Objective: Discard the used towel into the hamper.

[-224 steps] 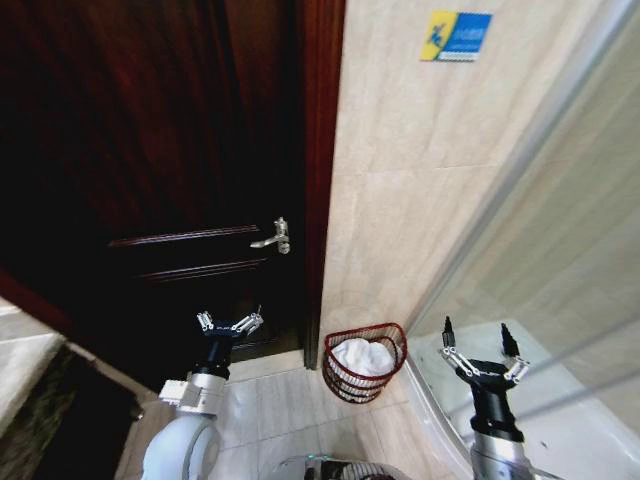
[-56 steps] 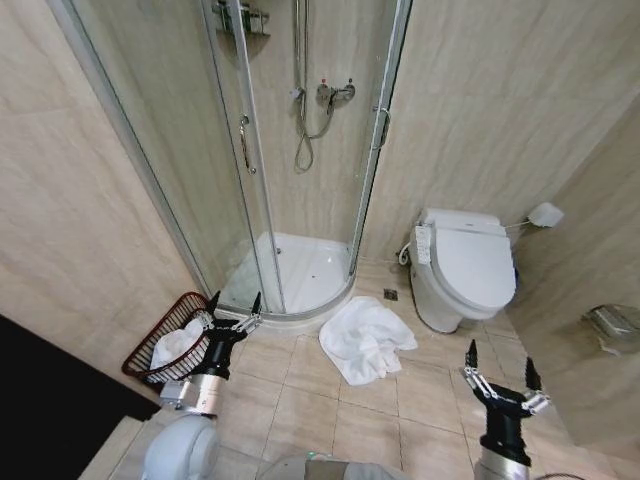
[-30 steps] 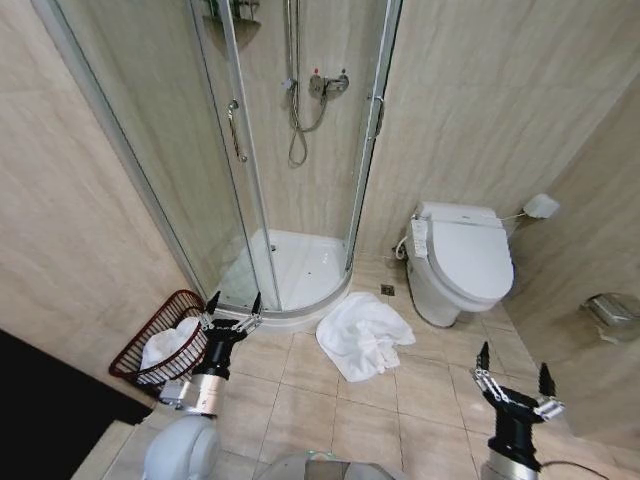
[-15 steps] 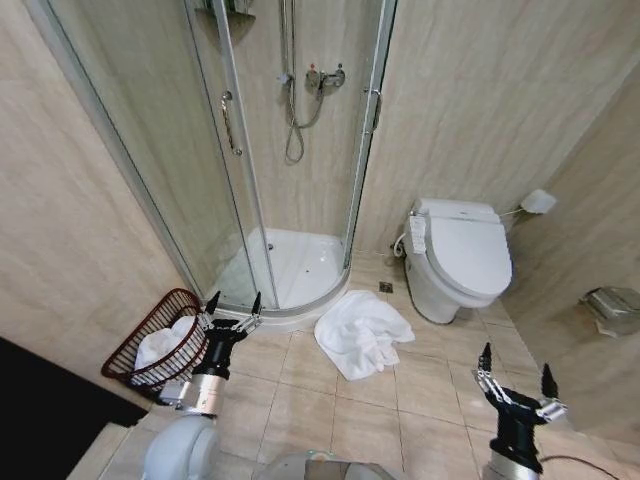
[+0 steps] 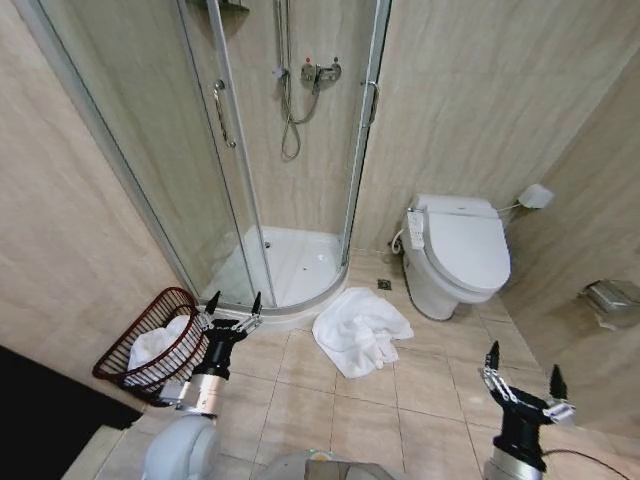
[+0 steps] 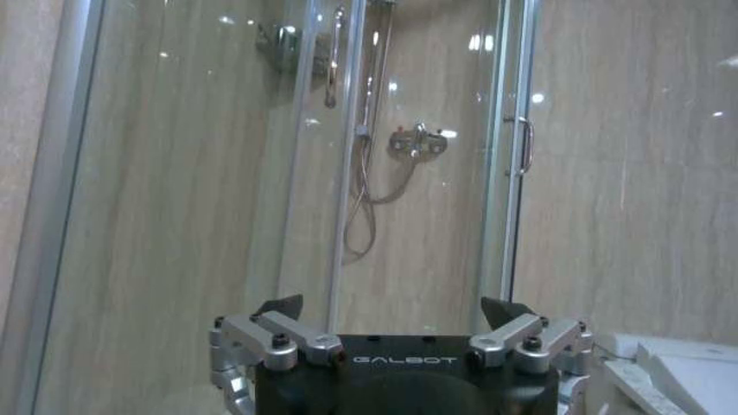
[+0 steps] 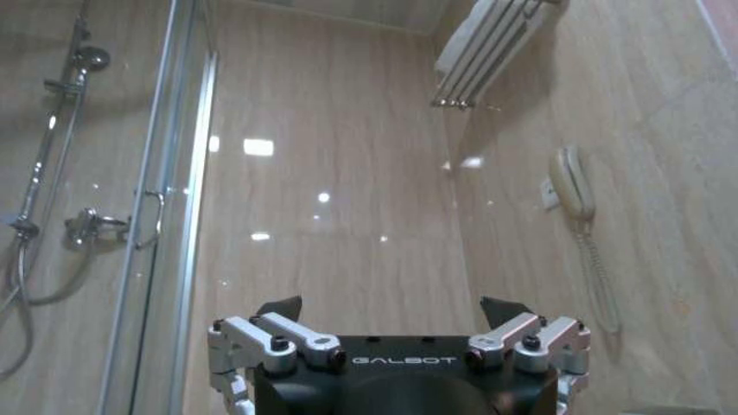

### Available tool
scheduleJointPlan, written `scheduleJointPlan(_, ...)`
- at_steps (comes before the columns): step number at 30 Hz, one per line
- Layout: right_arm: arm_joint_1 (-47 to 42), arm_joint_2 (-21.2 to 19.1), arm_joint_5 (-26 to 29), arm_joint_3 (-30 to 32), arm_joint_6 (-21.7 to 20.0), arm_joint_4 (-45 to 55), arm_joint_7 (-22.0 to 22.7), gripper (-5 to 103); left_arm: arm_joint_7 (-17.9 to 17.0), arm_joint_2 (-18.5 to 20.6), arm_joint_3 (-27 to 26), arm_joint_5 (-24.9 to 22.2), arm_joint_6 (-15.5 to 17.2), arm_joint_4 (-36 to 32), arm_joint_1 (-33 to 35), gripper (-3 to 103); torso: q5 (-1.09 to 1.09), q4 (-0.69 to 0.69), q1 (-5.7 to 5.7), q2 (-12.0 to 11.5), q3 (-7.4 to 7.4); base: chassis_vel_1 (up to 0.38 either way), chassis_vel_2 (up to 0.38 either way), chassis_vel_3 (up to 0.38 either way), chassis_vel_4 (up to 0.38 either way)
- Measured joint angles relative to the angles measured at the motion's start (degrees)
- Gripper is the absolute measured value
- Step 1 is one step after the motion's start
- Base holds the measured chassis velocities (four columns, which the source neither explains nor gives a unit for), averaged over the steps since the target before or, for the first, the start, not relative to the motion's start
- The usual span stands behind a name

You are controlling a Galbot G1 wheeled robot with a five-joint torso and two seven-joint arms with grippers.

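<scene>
Two grippers, left (image 5: 232, 304) and right (image 5: 521, 364), raised, fingers spread, empty; view has swung from door to shower corner, bringing the job into sight. White towel (image 5: 358, 329) crumpled on beige floor tiles (image 5: 300, 400) between shower tray (image 5: 290, 270) and toilet (image 5: 455, 262); hamper (image 5: 150, 343) by left wall, white cloth inside

Bathroom, hotel-style.
Curved glass shower stall (image 5: 270, 190) with hose and mixer, toilet (image 5: 455, 255), beige tiled walls and floor, wall phone (image 7: 573, 183), towel rack (image 7: 490, 47).
</scene>
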Motion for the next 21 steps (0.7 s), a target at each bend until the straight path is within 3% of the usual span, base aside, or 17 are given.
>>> scheduleJointPlan(21, -0.1, 0.0, -1.5, -0.3, -0.1, 0.0, 1.3, 100, 0.0, 0.0, 0.0, 0.0, 0.0, 0.0, 0.0, 100, 0.00, 0.01, -2.11, -5.1, -2.96, 0.000, 0.000, 0.000, 0.000)
